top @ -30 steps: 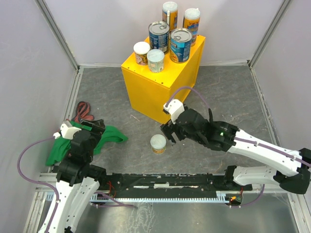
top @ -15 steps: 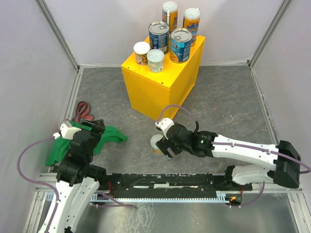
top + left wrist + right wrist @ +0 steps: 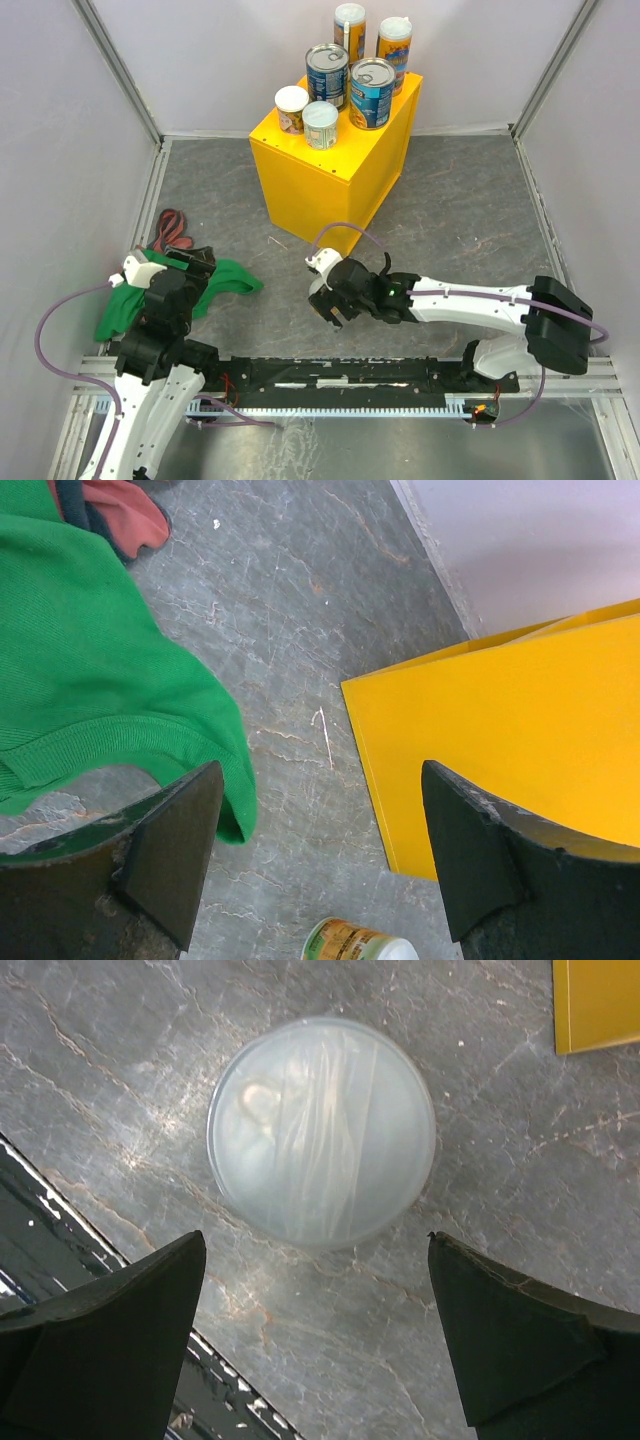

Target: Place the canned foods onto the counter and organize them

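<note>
The yellow counter (image 3: pixel 330 190) carries six cans: two tall orange ones (image 3: pixel 350 30) (image 3: pixel 394 40), two wide blue ones (image 3: pixel 327 72) (image 3: pixel 372 92) and two short white-lidded ones (image 3: pixel 291 108) (image 3: pixel 321 124). A third short can (image 3: pixel 322 1130) stands upright on the floor in front of the counter. My right gripper (image 3: pixel 322 303) hangs over it and hides it in the top view. In the right wrist view this gripper (image 3: pixel 316 1260) is open, its fingers apart from the can. My left gripper (image 3: pixel 195 265) is open and empty over the green cloth, and its wrist view shows the can (image 3: pixel 360 945).
A green cloth (image 3: pixel 225 275) with a red strap (image 3: pixel 175 228) lies on the floor at the left. A black rail (image 3: pixel 330 375) runs along the near edge. Pale walls enclose the grey floor. The counter's side (image 3: pixel 500 730) shows in the left wrist view.
My right gripper has moved left and down from beside the short floor can to right above it, covering it in the top view. The left arm has not moved.
</note>
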You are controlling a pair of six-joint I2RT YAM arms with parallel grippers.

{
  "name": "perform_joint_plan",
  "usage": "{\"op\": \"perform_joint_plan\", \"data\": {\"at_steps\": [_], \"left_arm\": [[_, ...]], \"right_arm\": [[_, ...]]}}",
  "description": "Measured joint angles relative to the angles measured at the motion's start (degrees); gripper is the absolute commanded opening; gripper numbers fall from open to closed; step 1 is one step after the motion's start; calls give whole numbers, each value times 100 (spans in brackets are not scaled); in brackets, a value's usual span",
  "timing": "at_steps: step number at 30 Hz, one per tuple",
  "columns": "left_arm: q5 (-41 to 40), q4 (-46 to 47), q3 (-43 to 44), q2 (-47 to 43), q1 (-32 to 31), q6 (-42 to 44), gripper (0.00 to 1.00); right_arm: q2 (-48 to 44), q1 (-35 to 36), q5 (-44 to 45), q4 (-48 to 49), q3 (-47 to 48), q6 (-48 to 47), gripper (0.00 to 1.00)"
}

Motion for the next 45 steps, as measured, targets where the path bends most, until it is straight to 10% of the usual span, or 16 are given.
{"op": "perform_joint_plan", "data": {"at_steps": [17, 25, 45], "left_arm": [[0, -203, 2, -114, 2, 0, 86], [0, -236, 2, -138, 0, 0, 86], [-2, -236, 2, -146, 0, 0, 86]], "right_arm": [[592, 0, 203, 1246, -153, -103, 99], [675, 0, 297, 1445, -153, -184, 42], [162, 0, 470, 52, 1001, -765, 21]]}}
